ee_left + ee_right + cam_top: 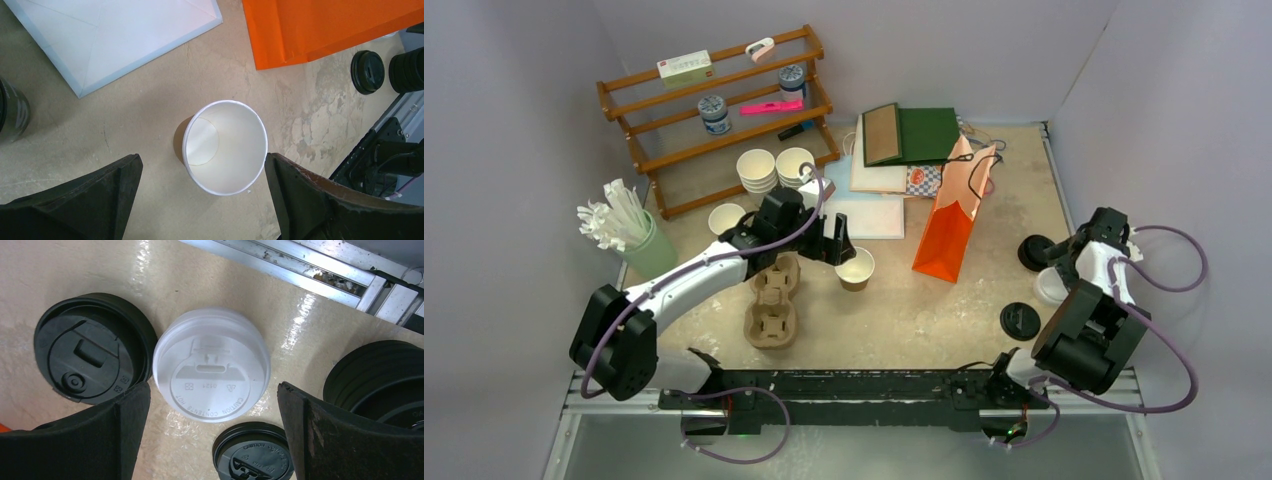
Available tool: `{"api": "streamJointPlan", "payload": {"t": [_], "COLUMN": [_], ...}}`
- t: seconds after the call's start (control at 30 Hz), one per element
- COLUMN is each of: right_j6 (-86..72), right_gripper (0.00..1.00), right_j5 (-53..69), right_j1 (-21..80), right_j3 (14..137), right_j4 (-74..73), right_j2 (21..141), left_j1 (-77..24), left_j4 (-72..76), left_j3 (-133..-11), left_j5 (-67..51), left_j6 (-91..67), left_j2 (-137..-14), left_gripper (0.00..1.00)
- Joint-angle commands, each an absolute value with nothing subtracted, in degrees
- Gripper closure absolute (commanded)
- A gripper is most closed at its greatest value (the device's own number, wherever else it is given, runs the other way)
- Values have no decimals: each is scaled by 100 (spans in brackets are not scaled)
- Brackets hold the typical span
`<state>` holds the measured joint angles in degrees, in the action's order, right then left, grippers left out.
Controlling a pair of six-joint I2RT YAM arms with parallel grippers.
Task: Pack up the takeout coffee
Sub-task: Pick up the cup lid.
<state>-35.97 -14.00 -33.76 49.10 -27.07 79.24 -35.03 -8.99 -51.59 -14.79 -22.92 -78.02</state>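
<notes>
One brown kraft cup [856, 268] stands upright and lidless on the table, its pale inside and white rim clear in the left wrist view [225, 147]. My left gripper [838, 248] hangs over it, open [205, 205], with a finger on each side of the cup's near rim and not touching it. A round white lid [211, 371] lies flat on the table at the right [1051, 288]. My right gripper [1058, 266] is open above it [212, 440], its fingers standing wide on both sides. A second open cup [724, 217] stands near the shelf.
A pulp cup carrier [772, 305] lies under my left arm. An orange paper bag [949, 225] stands in the middle. Black lids [90, 347] [255, 452] [380, 375] crowd the white lid. Stacked white cups [757, 170], a green straw holder [646, 250] and a wooden shelf [724, 100] stand at the back left.
</notes>
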Motion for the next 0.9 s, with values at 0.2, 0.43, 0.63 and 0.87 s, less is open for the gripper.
{"api": "streamJointPlan", "payload": {"t": [0.2,0.43,0.63,0.87], "right_j6": [-3720,-3781,-3851,-3864], "right_gripper": [2,6,9,14], "right_j5": [-1341,-1400,-1374,-1315], "right_j1": [-3507,-3507,-3507,-3507], "right_j3": [4869,4911,4897,4923], "right_j4": [-2673,-2669,-2605,-2615], "right_j2": [8077,8219,8345,8329], "left_j1": [-3532,-3525,-3527,-3525], "left_j4": [-880,-929,-957,-1004], "left_j3": [-5434,-5460,-5462,-5459], "left_j5": [-1591,-1564,-1533,-1494], "left_j6": [-2121,-2057,-2074,-2063], "left_j2": [-7874,-7891,-7902,-7905], "left_gripper": [0,0,0,0]}}
